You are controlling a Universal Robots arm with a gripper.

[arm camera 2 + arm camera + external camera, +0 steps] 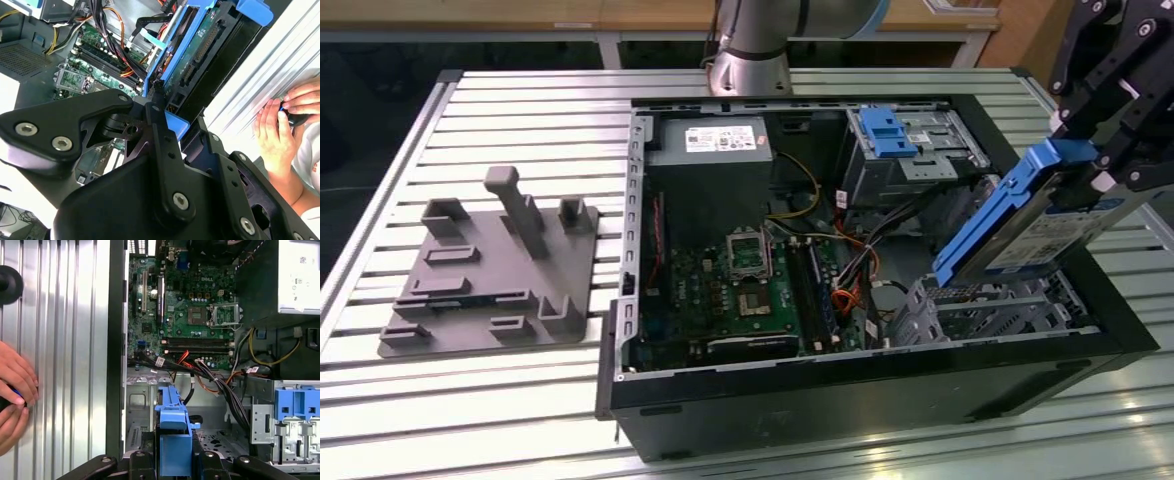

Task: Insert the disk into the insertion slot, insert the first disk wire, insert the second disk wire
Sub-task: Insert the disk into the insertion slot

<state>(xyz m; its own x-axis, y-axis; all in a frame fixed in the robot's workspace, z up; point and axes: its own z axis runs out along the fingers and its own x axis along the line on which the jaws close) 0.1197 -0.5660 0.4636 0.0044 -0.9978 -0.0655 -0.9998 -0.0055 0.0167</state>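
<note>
Black and jointed, the gripper (pixel 1110 165) pinches the upper end of the disk (pixel 1047 225), a flat silver hard drive with a white label in a bright blue plastic bracket. The disk hangs tilted, its lower end just over the insertion slot (pixel 994 310), a small grey perforated sheet-metal cage; whether they touch cannot be told. The cage sits inside an open black computer case (pixel 854 400), beside a green motherboard (pixel 761 290). In the first wrist view a person's hand (pixel 15 385) rests on the ribbed metal table (pixel 70 340) outside the case.
</note>
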